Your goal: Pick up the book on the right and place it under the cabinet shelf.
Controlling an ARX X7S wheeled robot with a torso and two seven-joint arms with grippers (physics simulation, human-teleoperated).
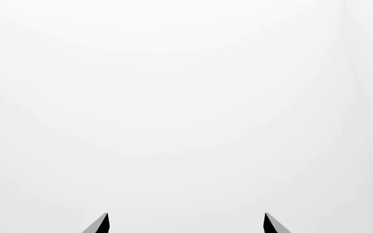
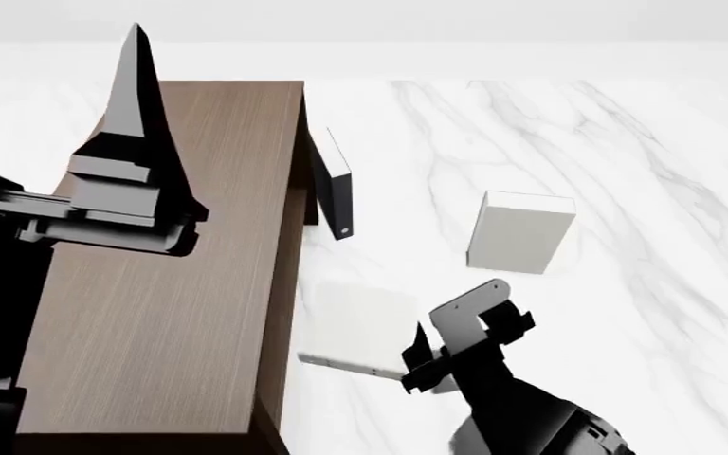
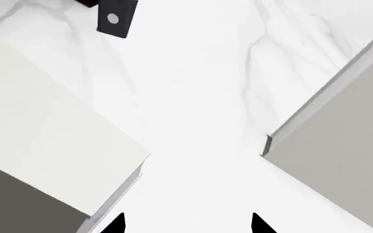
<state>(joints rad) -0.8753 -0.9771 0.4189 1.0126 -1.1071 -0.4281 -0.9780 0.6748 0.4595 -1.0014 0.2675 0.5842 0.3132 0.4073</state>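
Cabinet (image 2: 162, 284) fills the left of the head view, its door (image 2: 334, 194) ajar. On the marble table (image 2: 643, 190) a boxy block (image 2: 519, 230) stands well right. The book (image 2: 357, 327), thin and flat, lies just beside the cabinet's right edge. Right gripper (image 2: 430, 365) sits at its near corner, jaws spread, pinching nothing. Left gripper (image 1: 186, 224) hangs spread over the cabinet. Book likely light, stiff, slick; best taken across one thin edge.

Simulated room — white marble floor (image 2: 617, 142), wood-grain cabinet (image 2: 174, 284)
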